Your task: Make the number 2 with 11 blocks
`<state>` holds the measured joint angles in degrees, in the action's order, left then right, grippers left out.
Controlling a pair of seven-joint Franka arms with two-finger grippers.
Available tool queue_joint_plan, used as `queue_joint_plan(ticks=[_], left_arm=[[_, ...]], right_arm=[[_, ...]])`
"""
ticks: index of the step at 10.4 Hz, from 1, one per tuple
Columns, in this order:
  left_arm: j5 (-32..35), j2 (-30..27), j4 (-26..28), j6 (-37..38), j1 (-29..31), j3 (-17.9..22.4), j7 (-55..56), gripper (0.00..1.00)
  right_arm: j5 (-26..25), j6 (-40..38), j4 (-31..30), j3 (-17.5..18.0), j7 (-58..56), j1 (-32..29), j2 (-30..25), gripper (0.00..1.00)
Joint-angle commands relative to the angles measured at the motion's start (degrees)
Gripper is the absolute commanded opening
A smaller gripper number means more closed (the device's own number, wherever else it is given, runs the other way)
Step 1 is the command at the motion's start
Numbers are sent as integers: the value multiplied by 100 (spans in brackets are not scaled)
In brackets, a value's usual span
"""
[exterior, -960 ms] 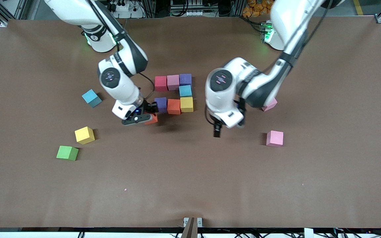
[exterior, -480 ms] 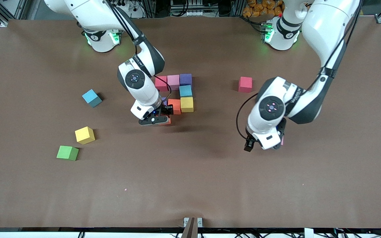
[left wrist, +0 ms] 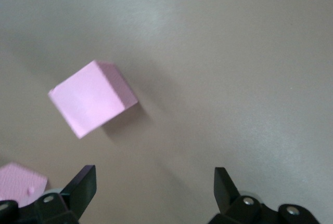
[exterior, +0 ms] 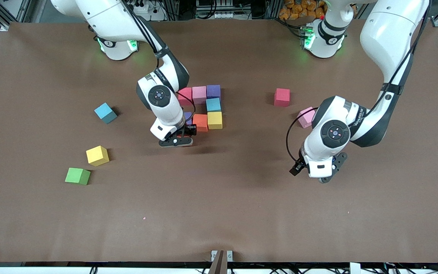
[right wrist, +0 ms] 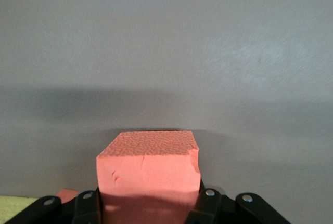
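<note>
The right gripper (exterior: pixel 176 141) has its fingers clamped on an orange block (right wrist: pixel 148 174) and has carried it in beside the unfinished number 2 (exterior: pixel 203 107), so it now sits low over the desk (exterior: pixel 219 213) just in front of the purple block (exterior: pixel 188 116) at the row of purple, orange and yellow — judged, the spot for the fourth row, though the block is hidden under the wrist in the front view. Meanwhile the left gripper (left wrist: pixel 153 190) has swung away from the digit to the left arm's end of the desk; its fingers stand wide open and empty, with one pink block (left wrist: pixel 92 98) lying ahead of them and a second pink block (left wrist: pixel 18 182) just beside one finger. Seven blocks look placed — the lower rows remain.
</note>
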<state>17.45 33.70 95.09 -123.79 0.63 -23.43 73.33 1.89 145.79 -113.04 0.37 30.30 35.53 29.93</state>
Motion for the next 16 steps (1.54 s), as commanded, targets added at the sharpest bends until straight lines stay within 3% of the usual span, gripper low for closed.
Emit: queue_joint_plan(ticks=[1,6,11,16], left_arm=[[65,-487,834,-688,428,-83,-1053,100],[65,-339,889,-812,728,-83,-3795,100],[109,-145,924,-928,780,-57,-5545,100],[109,13,915,-646,939,-57,-6129,100]], right_arm=[[-110,29,115,-72,328,165,127,35],[-119,-182,80,-72,319,165,31,35],[-119,-243,62,-72,363,174,31,35],[-128,-261,54,-72,468,174,48,36]])
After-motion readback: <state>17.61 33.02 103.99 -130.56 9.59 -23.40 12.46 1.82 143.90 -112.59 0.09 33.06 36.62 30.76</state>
